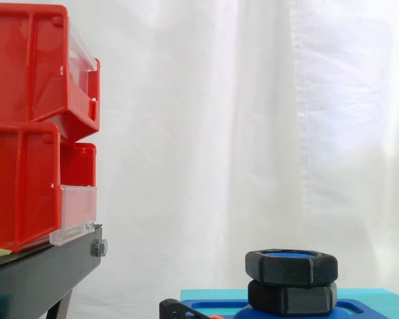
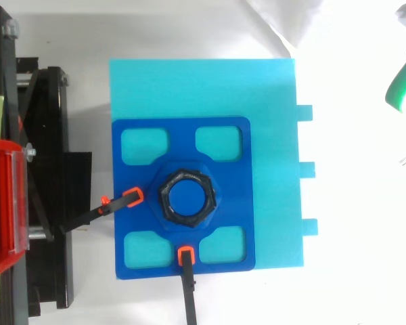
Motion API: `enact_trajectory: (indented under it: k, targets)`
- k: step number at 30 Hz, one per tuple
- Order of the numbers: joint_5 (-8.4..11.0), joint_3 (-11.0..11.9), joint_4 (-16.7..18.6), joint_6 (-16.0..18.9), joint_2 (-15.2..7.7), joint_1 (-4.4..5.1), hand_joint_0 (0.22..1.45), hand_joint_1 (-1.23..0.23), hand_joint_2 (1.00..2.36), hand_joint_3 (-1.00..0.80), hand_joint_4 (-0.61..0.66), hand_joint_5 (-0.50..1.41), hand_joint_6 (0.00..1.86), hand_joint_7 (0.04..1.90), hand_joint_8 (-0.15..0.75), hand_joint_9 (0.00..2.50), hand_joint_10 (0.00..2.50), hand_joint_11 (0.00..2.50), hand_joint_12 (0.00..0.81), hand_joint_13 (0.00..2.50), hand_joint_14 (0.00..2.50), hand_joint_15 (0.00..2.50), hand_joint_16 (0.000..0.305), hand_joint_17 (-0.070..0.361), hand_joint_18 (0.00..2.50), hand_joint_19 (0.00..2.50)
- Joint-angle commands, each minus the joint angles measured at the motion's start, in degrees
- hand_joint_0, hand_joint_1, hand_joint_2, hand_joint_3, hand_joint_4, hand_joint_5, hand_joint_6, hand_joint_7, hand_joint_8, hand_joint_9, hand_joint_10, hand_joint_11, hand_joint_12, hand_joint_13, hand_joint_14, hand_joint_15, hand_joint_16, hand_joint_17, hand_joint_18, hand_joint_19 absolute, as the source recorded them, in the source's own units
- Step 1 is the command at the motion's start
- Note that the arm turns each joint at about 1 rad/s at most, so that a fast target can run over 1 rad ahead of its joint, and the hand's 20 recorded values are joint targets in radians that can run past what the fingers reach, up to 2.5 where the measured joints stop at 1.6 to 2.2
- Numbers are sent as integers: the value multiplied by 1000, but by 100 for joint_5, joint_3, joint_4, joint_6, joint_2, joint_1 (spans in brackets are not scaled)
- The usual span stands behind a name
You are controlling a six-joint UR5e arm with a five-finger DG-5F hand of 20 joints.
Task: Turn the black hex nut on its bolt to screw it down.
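The black hex nut sits at the top of a blue bolt, whose flat end shows inside the nut's ring. In the side view a second black hex nut lies directly under it, turned slightly out of line. The bolt rises from a dark blue plate with several rounded cut-outs. My hand just enters at the top view's upper right edge, glowing green, far from the nut and touching nothing.
The plate lies on a cyan block. Two black clamps with orange tips grip the plate at its left and front. Red bins on a black stand rise to the left.
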Motion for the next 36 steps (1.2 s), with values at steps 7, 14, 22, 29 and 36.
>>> enact_trajectory:
  k: [7,14,22,29,36]
  targets:
    - [0,0,0,0,0,0,434,-346,1000,-500,126,-251,501,669,231,10,0,0,369,38,0,0,62,140,0,82]
    - [0,0,0,0,0,0,435,-344,1000,-500,127,-252,501,671,232,16,0,0,369,40,0,0,62,139,0,86]
    - [0,0,0,0,0,0,437,-376,1000,-500,145,-239,501,607,248,85,0,0,369,108,0,0,62,140,0,41]
    - [0,0,0,0,0,0,438,-380,1000,-500,142,-238,501,628,243,74,0,0,367,103,0,0,62,139,0,41]
    - [0,0,0,0,0,0,441,-387,1000,-500,136,-237,501,642,242,75,0,0,367,110,0,0,61,138,0,52]
